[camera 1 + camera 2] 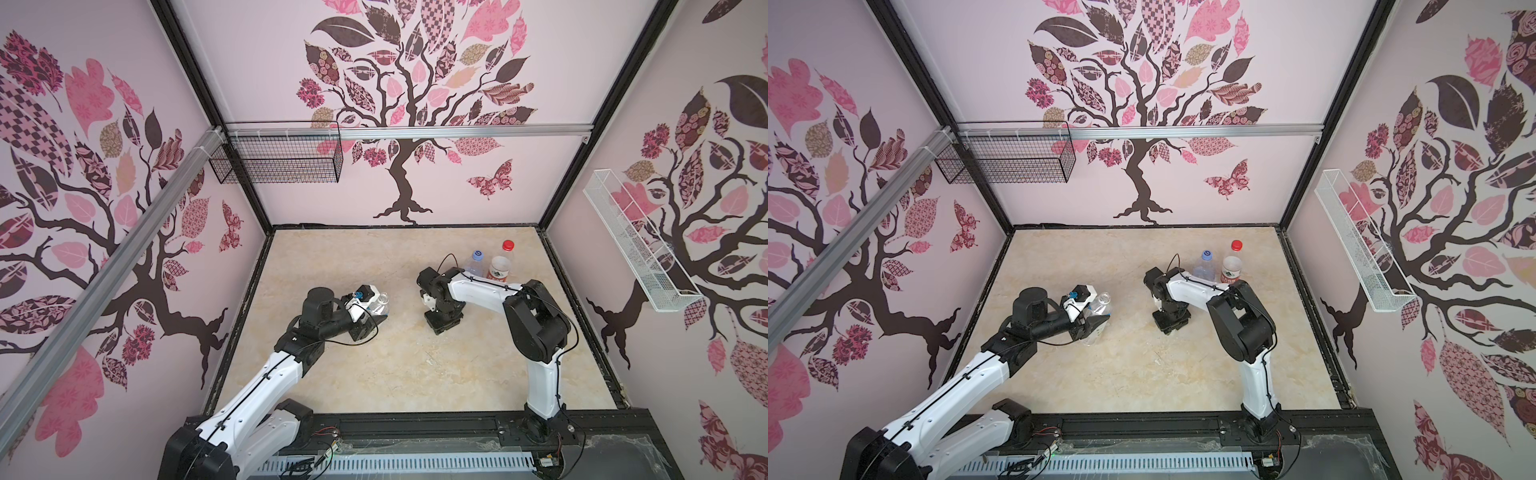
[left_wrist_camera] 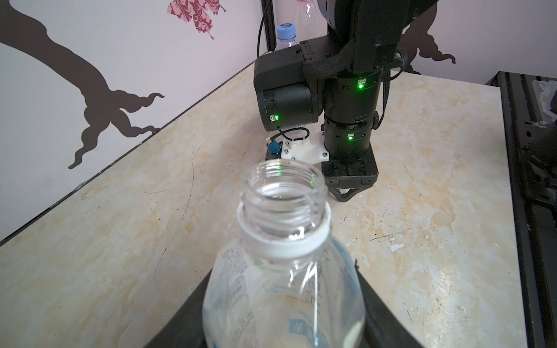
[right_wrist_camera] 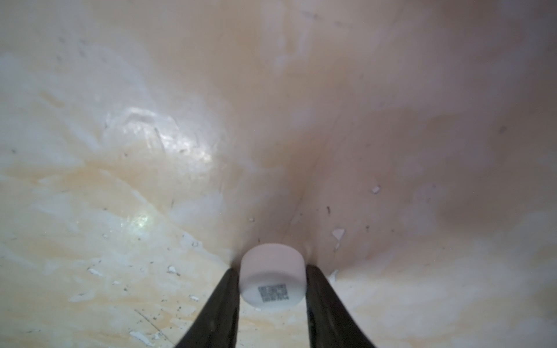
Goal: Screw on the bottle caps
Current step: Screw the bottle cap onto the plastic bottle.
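Backdrop only: beige marbled bench (image 1: pixel 374 374), scuffed and chipped.
Tree-decal walls (image 1: pixel 415 83); black wire basket (image 1: pixel 276 160) hung on the back-wall aluminium rail (image 1: pixel 457 132); white mesh basket (image 1: pixel 640 249) on the side wall; slotted cable duct (image 1: pixel 395 462) along the front edge.

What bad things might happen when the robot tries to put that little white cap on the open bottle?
The white cap is pinched only at the tips of the right gripper, so it may slip out when lifted. The open bottle is held round its body by the left gripper, so it could twist or tip when pressed. The right arm passes just in front of the blue-capped bottle and red-capped bottle and might knock them.
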### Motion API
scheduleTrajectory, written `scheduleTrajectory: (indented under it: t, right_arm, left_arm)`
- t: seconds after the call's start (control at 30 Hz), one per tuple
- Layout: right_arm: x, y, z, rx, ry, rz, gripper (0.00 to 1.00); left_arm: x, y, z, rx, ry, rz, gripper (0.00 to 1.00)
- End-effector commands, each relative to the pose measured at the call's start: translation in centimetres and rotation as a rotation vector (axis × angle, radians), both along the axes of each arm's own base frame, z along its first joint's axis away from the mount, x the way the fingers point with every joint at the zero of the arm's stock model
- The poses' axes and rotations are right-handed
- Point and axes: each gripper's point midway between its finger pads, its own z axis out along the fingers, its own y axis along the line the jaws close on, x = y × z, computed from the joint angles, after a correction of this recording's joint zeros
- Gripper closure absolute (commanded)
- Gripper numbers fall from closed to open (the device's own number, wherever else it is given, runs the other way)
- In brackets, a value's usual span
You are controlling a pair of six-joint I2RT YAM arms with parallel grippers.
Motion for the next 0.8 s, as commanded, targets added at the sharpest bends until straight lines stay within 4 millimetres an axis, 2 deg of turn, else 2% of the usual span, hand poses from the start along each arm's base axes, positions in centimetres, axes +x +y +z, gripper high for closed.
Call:
scheduleTrajectory:
  t: [0.0,0.13,0.23,0.5,0.67,0.77]
  right_arm:
    - [0.2,1.0,0.7,0.060,-0.019,-0.009,0.63]
    - [0.2,1.1,2.4,0.078,-0.040,0.005,0.67]
    - [-0.5,1.4,5.2,0.131,-0.046,0.055,0.69]
    - [-3.3,3.2,17.4,0.375,-0.107,0.198,0.73]
    - [-5.5,5.1,23.0,0.457,-0.153,0.297,0.73]
    - [-7.3,7.0,25.0,0.498,-0.158,0.373,0.73]
  left_arm:
    - [-0.1,-0.1,-0.1,-0.004,-0.004,-0.006,0.47]
    - [-0.3,-0.4,-0.2,0.002,0.001,-0.022,0.46]
    - [-0.4,-0.9,0.2,-0.008,0.004,-0.046,0.46]
    - [-1.9,-2.4,1.2,0.012,-0.034,-0.191,0.52]
    - [-2.7,-3.2,0.9,0.109,-0.092,-0.254,0.53]
    - [-2.6,-3.4,1.1,0.112,-0.120,-0.261,0.53]
